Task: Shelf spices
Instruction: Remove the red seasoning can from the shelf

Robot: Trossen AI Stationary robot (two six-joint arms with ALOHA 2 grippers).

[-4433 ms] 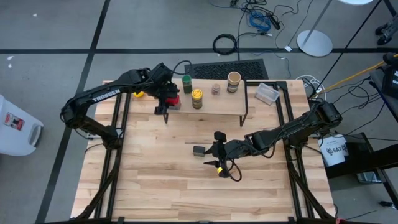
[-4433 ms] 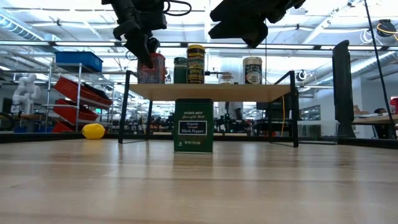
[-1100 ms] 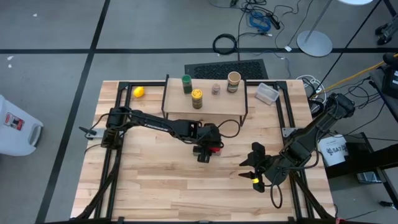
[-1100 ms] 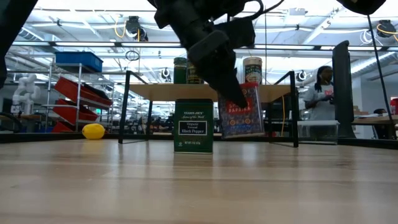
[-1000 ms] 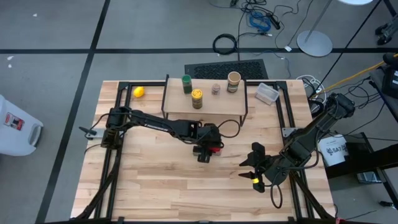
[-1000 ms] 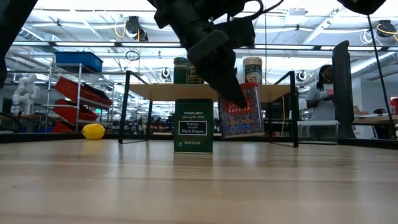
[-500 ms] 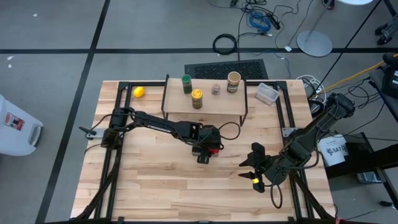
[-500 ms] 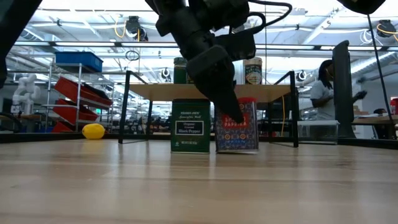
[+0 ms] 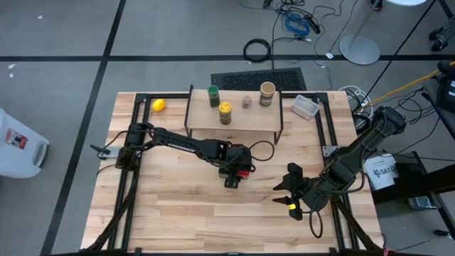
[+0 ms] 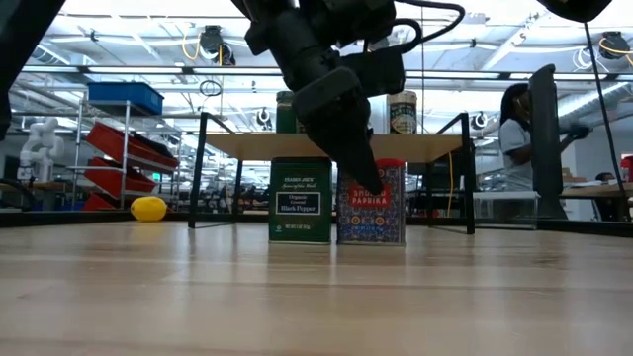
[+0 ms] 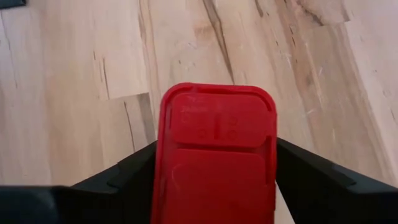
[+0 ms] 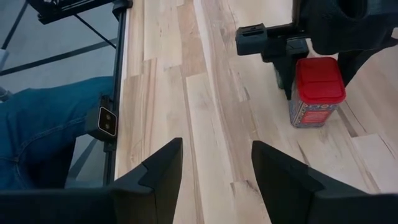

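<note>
Mid-tabletop (image 9: 178,206) now: red square tin with a red flip lid (image 9: 243,169) (image 10: 371,203) (image 11: 214,155) (image 12: 318,90), upright, base flat on the wood. Just beside it, dark green rectangular pepper tin (image 9: 229,182) (image 10: 300,203), also upright, a touch nearer the front edge; cannot tell whether touching or a hair apart.

Down over the red tin, the left end effector (image 9: 234,171) (image 10: 364,168), straddling the lid from both sides. Clamped or let go? Cannot tell from any view.

Off toward the front right corner, the right end effector (image 9: 288,192) (image 12: 211,168), hovering above bare wood, released, part open with nothing between, well apart from both tins.

Back along the rear edge, the small shelf of light wooden plank on thin black legs (image 9: 249,122) (image 10: 326,145). Up on it, four containers: green-lidded jar (image 9: 213,94), yellow-lidded jar (image 9: 225,111), tiny brownish jar (image 9: 247,102), tan round-topped jar (image 9: 267,92), all upright. So two tins down on the tabletop, four jars on the shelf.

Near the rear left corner, a yellow lemon-like ball (image 9: 159,105) (image 10: 148,208); near the rear right corner, a clear plastic tub (image 9: 306,107). Beyond the tabletop, a person (image 10: 516,129) in the room.
</note>
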